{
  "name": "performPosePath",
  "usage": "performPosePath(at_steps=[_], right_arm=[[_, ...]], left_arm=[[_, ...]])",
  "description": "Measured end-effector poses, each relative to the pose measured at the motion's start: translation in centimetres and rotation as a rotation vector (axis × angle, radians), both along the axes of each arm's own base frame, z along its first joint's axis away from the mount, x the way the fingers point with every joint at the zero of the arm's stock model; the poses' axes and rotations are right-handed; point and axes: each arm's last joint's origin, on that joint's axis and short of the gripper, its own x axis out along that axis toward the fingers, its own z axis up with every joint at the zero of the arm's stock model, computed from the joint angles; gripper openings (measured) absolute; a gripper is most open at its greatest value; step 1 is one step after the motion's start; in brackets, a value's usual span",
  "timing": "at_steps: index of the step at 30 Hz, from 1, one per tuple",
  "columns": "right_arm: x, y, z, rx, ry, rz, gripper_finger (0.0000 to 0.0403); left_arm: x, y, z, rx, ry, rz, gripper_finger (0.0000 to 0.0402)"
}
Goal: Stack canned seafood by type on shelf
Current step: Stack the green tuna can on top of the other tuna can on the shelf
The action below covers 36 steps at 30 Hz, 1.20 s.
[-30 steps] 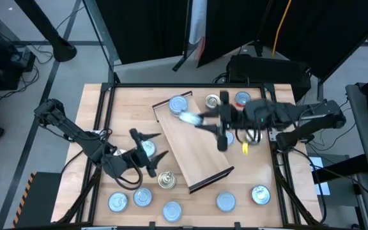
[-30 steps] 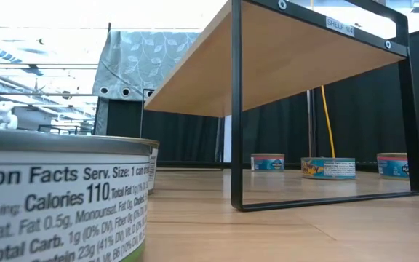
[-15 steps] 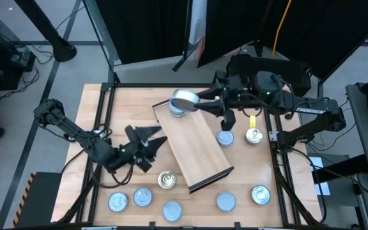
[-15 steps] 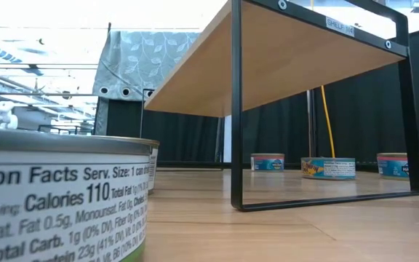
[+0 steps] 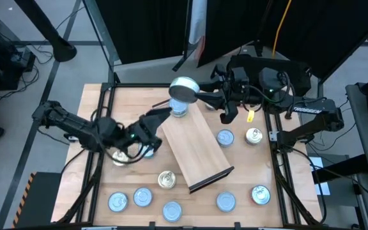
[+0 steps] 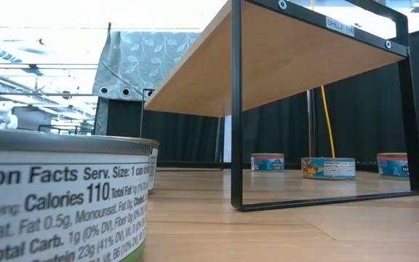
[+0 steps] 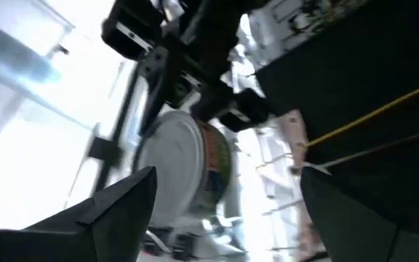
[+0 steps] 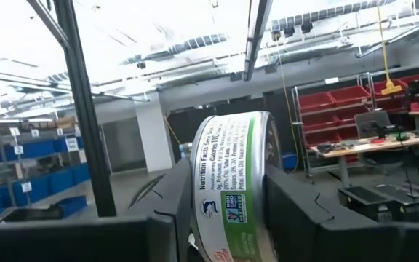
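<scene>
The shelf (image 5: 197,145), a light-wood board on black frame legs (image 6: 236,109), stands slantwise mid-table. One blue-topped can (image 5: 179,110) sits on its far end. Above that end my right gripper (image 5: 191,93) is shut on a green-labelled can (image 8: 231,185), whose pale flat face (image 7: 173,171) shows in the left wrist view. My left gripper (image 5: 160,121) is open at the shelf's left side, raised and pointing up toward the held can, its fingers (image 7: 122,211) wide apart and apart from the can. Several other cans rest flat on the table. My right gripper pinches the can between its two fingers (image 8: 297,211), one on each flat face, with the labelled side wall (image 8: 228,156) showing between them. The fingers reach in from the table's right, about level and tipped a little upward. The can stands on edge, lifted clear above the shelf.
Four cans (image 5: 225,137) (image 5: 254,135) lie right of the shelf and a row of cans (image 5: 142,197) along the near edge. One can (image 6: 57,196) stands close to the low camera. Black frame rails (image 5: 101,128) border the table.
My right gripper has carried the can up and toward the table's far edge, from over the shelf's right side to above its far end. My left gripper has risen, swung toward the far edge up to the shelf's left side, rolled about its own line, and stayed open.
</scene>
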Motion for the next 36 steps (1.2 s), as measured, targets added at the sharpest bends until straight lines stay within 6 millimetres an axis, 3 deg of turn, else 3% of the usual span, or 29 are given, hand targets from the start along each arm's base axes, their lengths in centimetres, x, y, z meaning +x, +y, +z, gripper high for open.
performPosePath(at_steps=[13, 36], right_arm=[[2.7, -0.3, -1.6, 0.041, 0.003, 0.012, 0.0121], [2.9, -0.3, -1.5, 0.12, -0.014, 0.018, 0.0121]], left_arm=[[1.3, 3.0, 0.2, 0.181, -0.087, -0.012, 0.0338], [1.3, 3.6, 0.2, 0.203, -0.078, 0.057, 0.0338]])
